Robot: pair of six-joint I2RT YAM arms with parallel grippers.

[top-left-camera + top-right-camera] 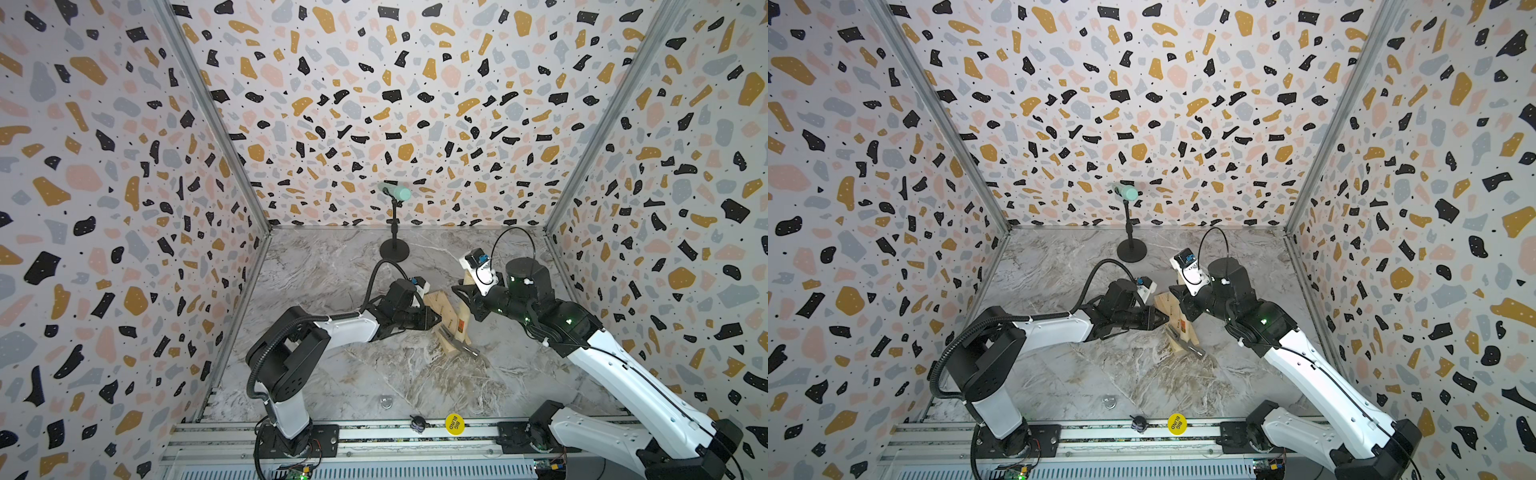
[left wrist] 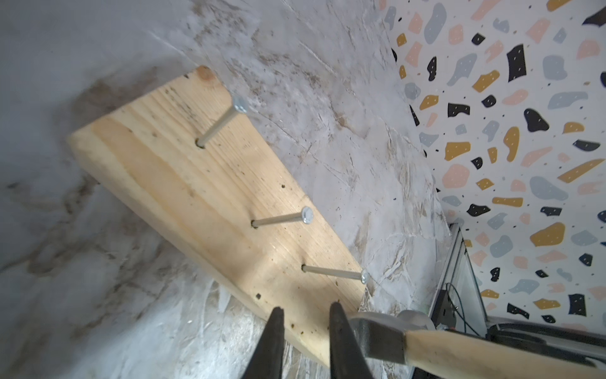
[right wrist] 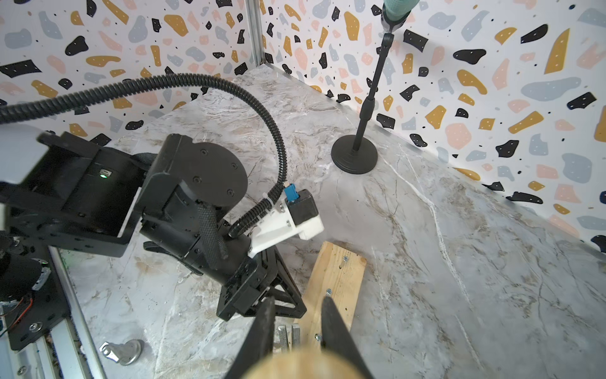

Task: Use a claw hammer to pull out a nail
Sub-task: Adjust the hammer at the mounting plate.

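Note:
A pale wooden plank (image 2: 203, 183) lies on the marble table with three nails (image 2: 282, 218) standing out of it. The claw hammer (image 1: 460, 326) rests head down on the plank's near end. Its wooden handle (image 3: 295, 364) sits between the fingers of my right gripper (image 3: 298, 298), which is shut on it. The forked claw (image 3: 288, 334) lies just beside one nail head (image 3: 317, 337), not around it. My left gripper (image 2: 306, 308) hovers over the plank's end beside the steel head (image 2: 380, 334), jaws apart with only wood showing between them.
A microphone stand (image 1: 394, 249) rises at the back centre. Near the front rail lie a small metal fitting (image 1: 385, 401), a dark knob (image 1: 417, 423) and a yellow disc (image 1: 454, 424). Patterned walls close in on three sides.

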